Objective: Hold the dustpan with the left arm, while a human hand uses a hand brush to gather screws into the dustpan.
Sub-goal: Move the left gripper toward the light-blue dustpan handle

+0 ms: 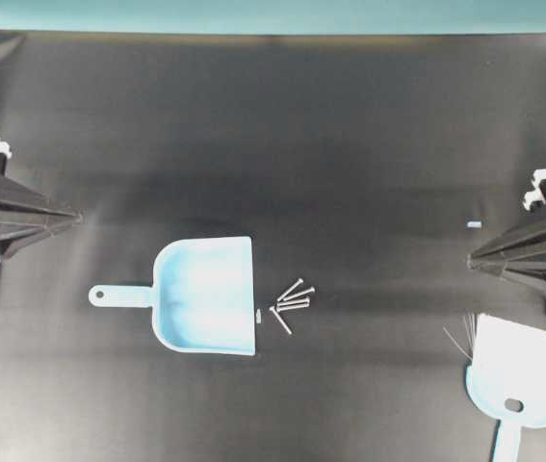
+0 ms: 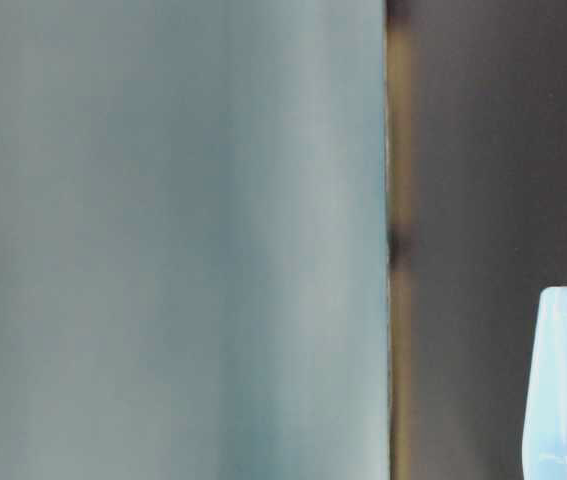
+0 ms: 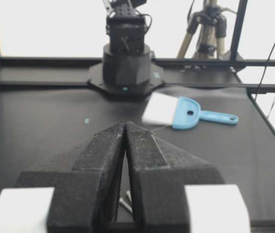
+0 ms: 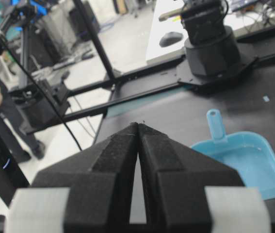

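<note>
The black table point(image 1: 273, 115) takes up nearly the whole overhead view, with a teal wall point(image 1: 253, 14) running along its far edge. Most of the table's surface is bare, widest across the far half and in the strip between the two arms.

The left arm point(image 1: 3, 221) sits at the left edge, its gripper point(image 1: 75, 218) closed to a point with the fingers pressed together and holding nothing. The right gripper point(image 1: 473, 260) at the opposite edge is closed the same way, also with nothing in it (both wrist views show the finger pads meeting along a thin seam). Both are well apart from the objects in the middle.

The dustpan point(image 1: 205, 294) lies flat a little left of centre, nearer the front edge. It is a light blue scoop with a rounded back and a straight front lip facing right, and its short flat handle with a round hole points left toward the left arm. Open table lies between that handle and the left gripper.

The hand brush point(image 1: 523, 371) lies in the front right corner, just beside the right arm, white bristles fanned toward the far side and blue handle running off the front edge.

The screws point(image 1: 292, 300) lie in a loose cluster just beside the dustpan's lip, apart from it. A tiny pale blue fleck point(image 1: 475, 223) lies near the right gripper.
</note>
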### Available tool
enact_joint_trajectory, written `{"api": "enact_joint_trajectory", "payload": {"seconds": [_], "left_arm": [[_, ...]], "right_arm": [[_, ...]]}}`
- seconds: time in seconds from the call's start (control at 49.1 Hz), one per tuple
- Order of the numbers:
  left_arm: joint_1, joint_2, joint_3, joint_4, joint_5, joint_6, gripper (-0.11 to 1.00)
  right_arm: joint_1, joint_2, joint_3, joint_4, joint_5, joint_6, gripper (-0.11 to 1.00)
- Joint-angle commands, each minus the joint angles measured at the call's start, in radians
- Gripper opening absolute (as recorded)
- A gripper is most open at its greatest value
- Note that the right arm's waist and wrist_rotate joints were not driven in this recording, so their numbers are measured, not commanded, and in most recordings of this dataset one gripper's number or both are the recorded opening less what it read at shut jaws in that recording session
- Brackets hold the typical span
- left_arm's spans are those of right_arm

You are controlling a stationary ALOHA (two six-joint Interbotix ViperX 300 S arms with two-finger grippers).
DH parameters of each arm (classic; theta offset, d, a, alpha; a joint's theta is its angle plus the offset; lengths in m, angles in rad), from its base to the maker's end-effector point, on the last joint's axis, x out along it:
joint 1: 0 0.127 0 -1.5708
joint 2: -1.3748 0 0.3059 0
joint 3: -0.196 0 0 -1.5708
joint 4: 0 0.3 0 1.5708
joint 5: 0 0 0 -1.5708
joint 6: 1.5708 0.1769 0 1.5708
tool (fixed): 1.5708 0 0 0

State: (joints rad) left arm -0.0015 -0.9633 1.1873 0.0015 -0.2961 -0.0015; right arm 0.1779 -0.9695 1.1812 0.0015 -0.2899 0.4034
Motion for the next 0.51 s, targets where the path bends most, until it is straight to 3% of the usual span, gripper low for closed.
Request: {"api": "enact_joint_trajectory", "payload": {"seconds": [0.0, 0.081, 0.265, 0.489], "left_arm": [[-0.018, 0.015, -0.032, 0.043, 0.032, -0.005, 0.06], [-0.021, 0.037, -0.054, 0.041, 0.127, -0.006, 0.00], [-0.023, 0.127, -0.098, 0.043, 0.345, -0.025, 0.00], [-0.023, 0.261, -0.120, 0.043, 0.446, -0.025, 0.00]], "right_arm": [[0.000, 0.005, -0.018, 0.002, -0.008, 0.000, 0.04], [0.000, -0.002, -0.017, 0.002, 0.023, 0.000, 0.00], [0.000, -0.018, -0.014, 0.003, 0.172, 0.000, 0.00], [0.000, -0.020, 0.025, 0.003, 0.293, 0.000, 0.00]]}}
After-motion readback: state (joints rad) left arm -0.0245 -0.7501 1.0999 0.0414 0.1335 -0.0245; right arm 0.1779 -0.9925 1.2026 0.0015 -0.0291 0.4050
